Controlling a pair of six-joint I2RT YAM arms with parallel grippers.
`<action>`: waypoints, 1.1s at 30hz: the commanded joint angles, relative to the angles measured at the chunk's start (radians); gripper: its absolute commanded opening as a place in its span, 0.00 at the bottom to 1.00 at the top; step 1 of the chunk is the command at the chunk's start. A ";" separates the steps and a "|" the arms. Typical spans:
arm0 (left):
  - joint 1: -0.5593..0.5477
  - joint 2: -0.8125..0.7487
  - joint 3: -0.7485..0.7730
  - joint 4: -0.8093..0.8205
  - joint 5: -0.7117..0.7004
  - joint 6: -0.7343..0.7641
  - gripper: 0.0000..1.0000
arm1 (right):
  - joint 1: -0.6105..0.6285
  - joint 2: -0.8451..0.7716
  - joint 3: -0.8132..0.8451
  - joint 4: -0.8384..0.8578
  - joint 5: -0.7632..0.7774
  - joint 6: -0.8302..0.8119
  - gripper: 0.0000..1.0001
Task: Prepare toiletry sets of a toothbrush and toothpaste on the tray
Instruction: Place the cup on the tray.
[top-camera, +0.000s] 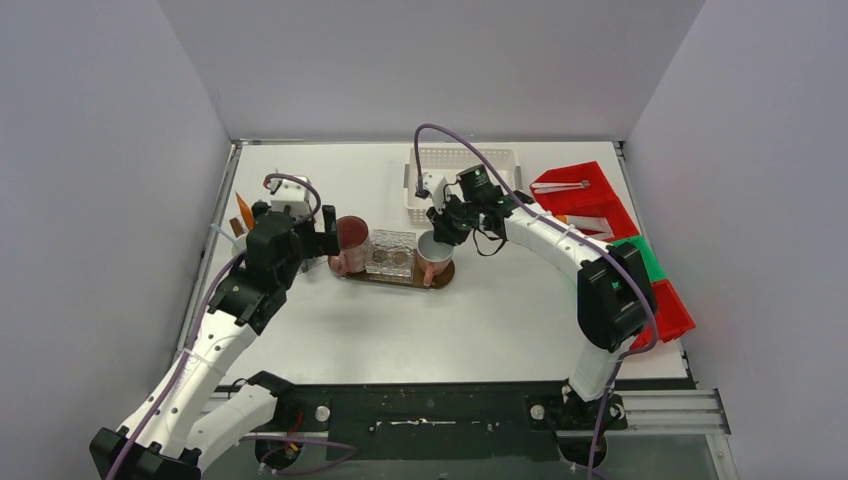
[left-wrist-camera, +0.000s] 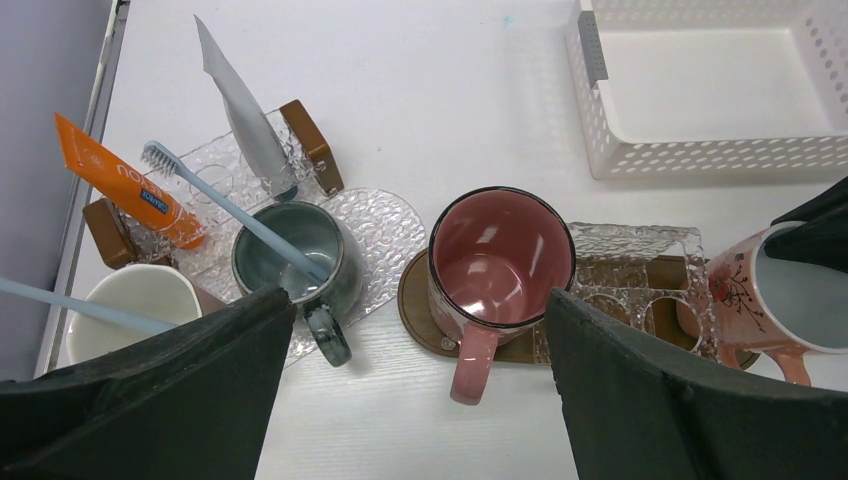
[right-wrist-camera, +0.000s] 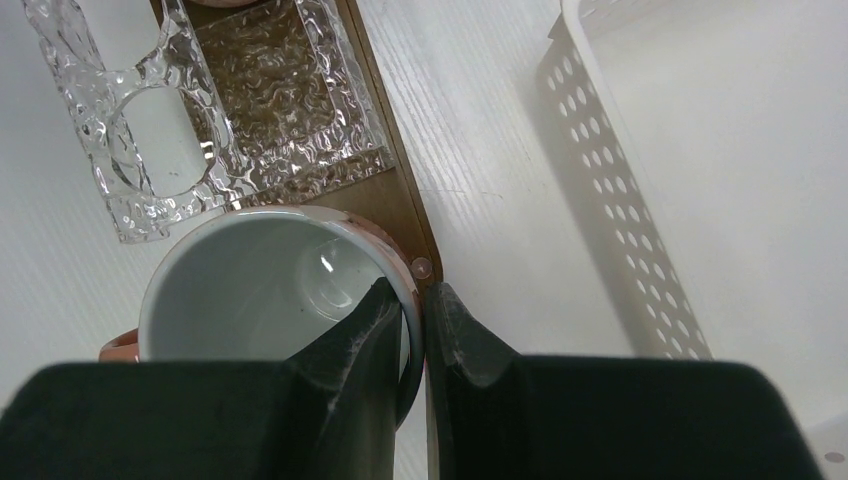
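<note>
Ceramic mugs (left-wrist-camera: 500, 265): four; toothbrushes (left-wrist-camera: 225, 210): two, in the left white mug (left-wrist-camera: 135, 295) and green mug (left-wrist-camera: 300, 245); tubes (left-wrist-camera: 120, 190): two; left pincer (left-wrist-camera: 420, 300) spread, right pincer (right-wrist-camera: 420, 300) pinching floral mug (right-wrist-camera: 250, 290) rim

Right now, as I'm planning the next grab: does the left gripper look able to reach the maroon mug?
Probably yes. The left gripper is open right beside the maroon mug, which stands empty with nothing over it. The right gripper is shut on the floral mug, at the far end of the tray.
</note>
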 joint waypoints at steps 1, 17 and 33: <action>0.005 -0.009 0.002 0.056 -0.011 -0.009 0.94 | 0.007 -0.004 0.072 0.051 -0.054 0.008 0.00; 0.005 -0.011 0.000 0.057 -0.008 -0.007 0.94 | 0.031 0.037 0.124 -0.037 -0.017 0.006 0.03; 0.007 -0.013 -0.001 0.059 -0.005 -0.006 0.94 | 0.038 0.016 0.143 -0.050 0.030 0.033 0.31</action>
